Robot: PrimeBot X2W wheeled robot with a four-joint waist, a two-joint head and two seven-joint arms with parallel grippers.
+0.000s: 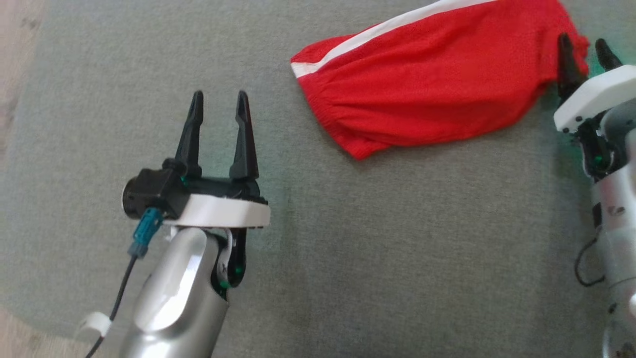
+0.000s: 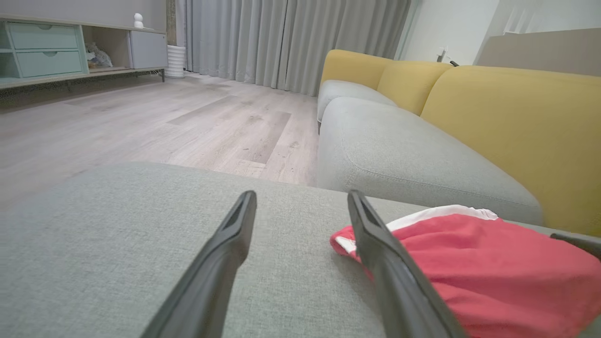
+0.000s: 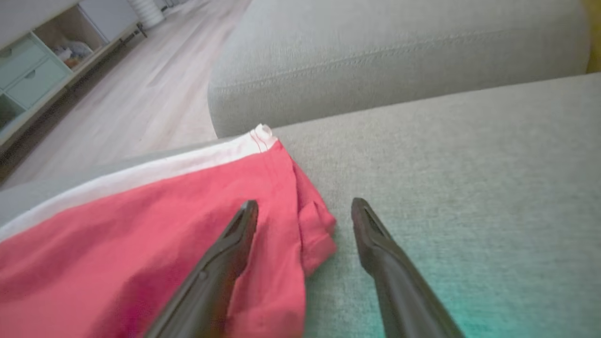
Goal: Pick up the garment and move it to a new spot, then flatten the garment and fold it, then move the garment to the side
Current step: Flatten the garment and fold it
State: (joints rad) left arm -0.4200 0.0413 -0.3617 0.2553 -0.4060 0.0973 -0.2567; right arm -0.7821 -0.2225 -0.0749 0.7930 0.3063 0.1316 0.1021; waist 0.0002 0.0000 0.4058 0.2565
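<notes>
Two spread empty, left end effector [image 1: 219, 97], right end effector [image 1: 582, 41] astride garment [image 1: 427, 84] edge, yellow backrest [image 2: 512, 122] in left wrist view

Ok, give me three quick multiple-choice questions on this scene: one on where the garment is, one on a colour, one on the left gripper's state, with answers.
1. Where does the garment lie?
A. on the wooden floor
B. on the grey cushion
C. draped over a yellow backrest

2. What colour is the stripe along its edge?
A. white
B. blue
C. black

3. How is the left gripper?
A. shut on the garment
B. shut and empty
C. open over bare cushion

Answers:
1 B, the head view shows it lying on the grey fabric.
2 A, a white band runs along the red cloth.
3 C, its fingers stand apart with nothing between them, clear of the garment.
</notes>
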